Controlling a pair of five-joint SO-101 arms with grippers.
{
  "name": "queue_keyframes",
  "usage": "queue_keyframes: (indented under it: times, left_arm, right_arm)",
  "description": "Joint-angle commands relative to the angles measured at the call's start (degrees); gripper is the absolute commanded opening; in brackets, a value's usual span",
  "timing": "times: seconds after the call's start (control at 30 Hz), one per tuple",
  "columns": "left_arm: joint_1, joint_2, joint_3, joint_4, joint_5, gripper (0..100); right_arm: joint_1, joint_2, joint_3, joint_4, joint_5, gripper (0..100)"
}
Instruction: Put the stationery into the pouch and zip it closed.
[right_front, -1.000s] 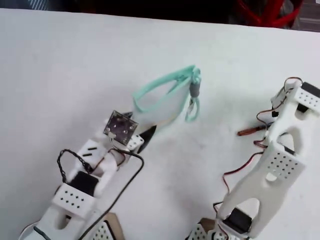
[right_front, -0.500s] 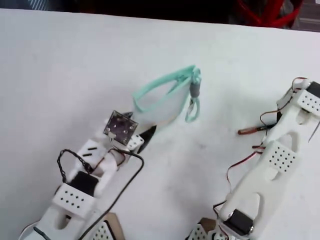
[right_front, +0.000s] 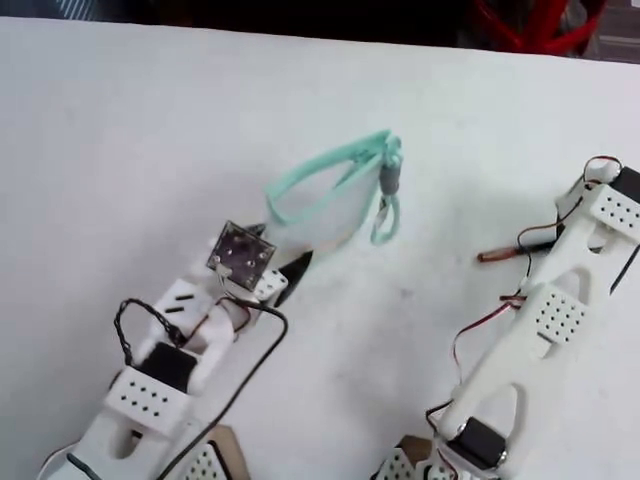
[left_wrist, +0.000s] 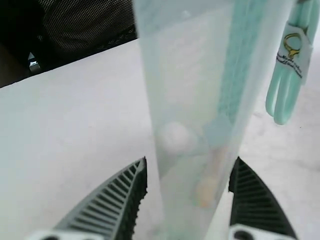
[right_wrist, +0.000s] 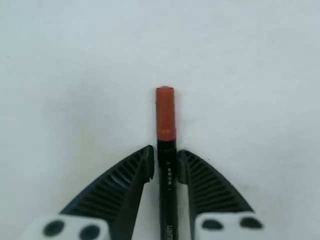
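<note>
Pinching the barrel of a thin black pen with orange-red end (right_wrist: 165, 115), the right fingers (right_wrist: 130, 185) are almost closed, well apart from the soft translucent mint-zippered pouch (right_front: 320, 205), whose end the left fingers (left_wrist: 120, 200) hold. The pen seems light, stiff, slippery: grip mid-barrel.

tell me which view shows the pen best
The right wrist view: the pen runs up the middle, close, its orange end clear, gripped between the jaws. The high view shows it as a thin reddish sliver beside the right arm. The left wrist view faces the pouch instead.
</note>
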Motion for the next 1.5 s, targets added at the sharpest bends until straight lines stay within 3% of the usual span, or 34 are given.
queue_keyframes:
  times: [0.0,0.23,0.4,0.97,1.3,1.47]
  left_arm:
    - [0.13,-0.31,-0.35,-1.05,0.18,27]
    - [0.13,-0.31,-0.35,-1.05,0.18,27]
    - [0.13,-0.31,-0.35,-1.05,0.18,27]
    - [0.31,-0.31,-0.35,-1.05,0.18,27]
    - [0.4,-0.13,-0.35,-1.32,0.18,27]
    - [0.4,-0.13,-0.35,-1.32,0.18,27]
  right_arm:
    - [-0.92,0.4,0.09,-0.04,0.09,14.6]
    - [-0.92,0.57,0.09,-0.04,0.09,14.4]
    - [-1.01,0.66,-0.18,-0.22,0.18,1.5]
    - [-0.92,-2.07,-0.35,0.13,0.44,1.9]
    - [-4.79,-6.81,0.26,0.48,20.22,1.9]
    - [-5.76,-6.81,0.26,0.57,22.86,1.9]
